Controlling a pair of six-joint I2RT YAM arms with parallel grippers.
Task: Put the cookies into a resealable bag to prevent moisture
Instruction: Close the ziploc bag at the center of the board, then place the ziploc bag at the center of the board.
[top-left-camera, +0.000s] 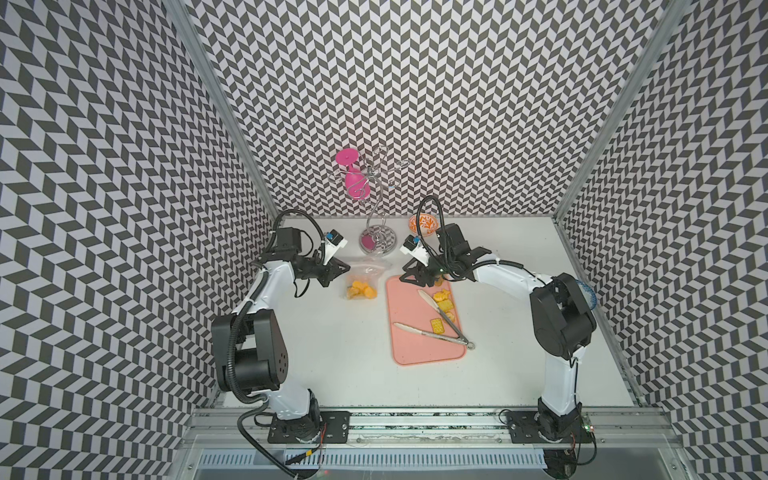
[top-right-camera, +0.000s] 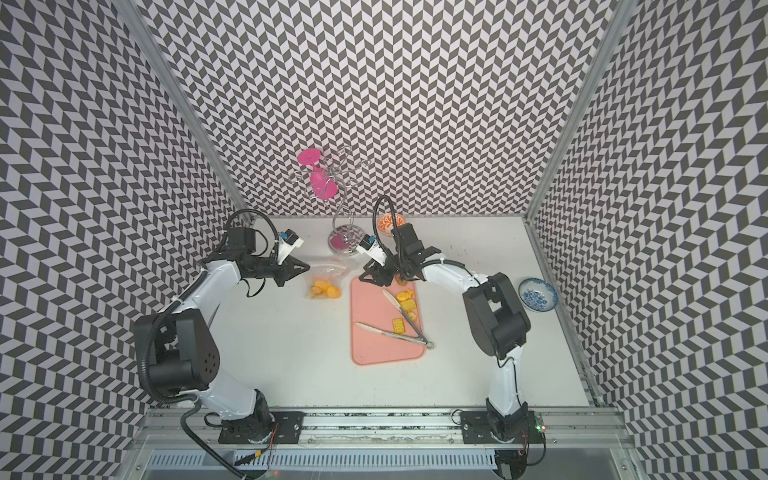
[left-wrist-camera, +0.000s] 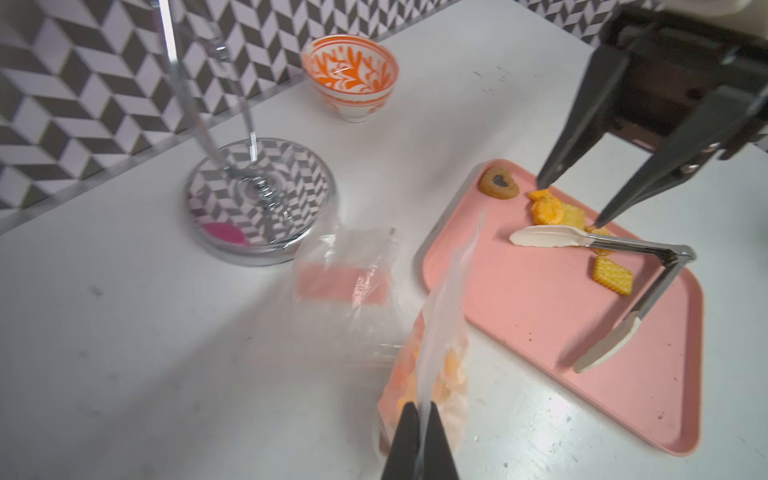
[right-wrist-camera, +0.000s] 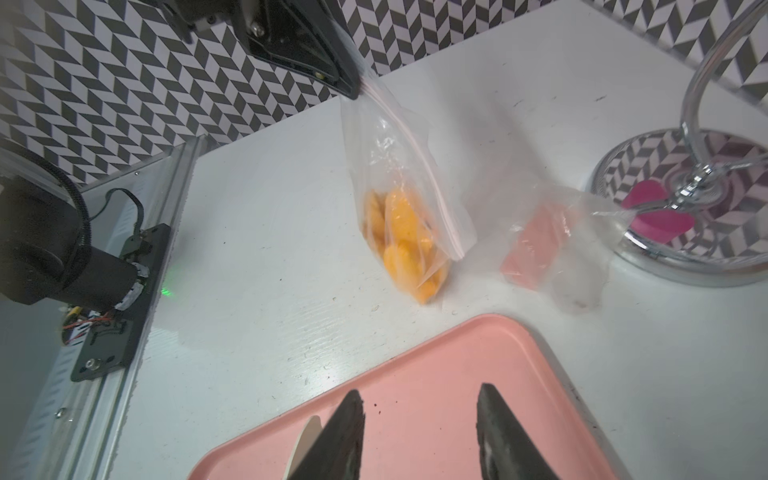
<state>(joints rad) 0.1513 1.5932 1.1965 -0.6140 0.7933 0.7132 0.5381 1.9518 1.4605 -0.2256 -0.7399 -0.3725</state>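
The left claw is shut tight on the top edge of the bag. Some cookies hang in it, below that claw. The right claw is open and holds nothing. Loose cookies lie on the pink tray just under it, beside the tongs. I think this step is picking up another cookie. Next, the right claw should go down, close softly on one and carry it to the bag.

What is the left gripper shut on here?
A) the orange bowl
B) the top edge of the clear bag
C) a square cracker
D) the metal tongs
B: the left gripper pinches the clear bag by its top edge, cookies inside, while the tongs lie free on the tray.
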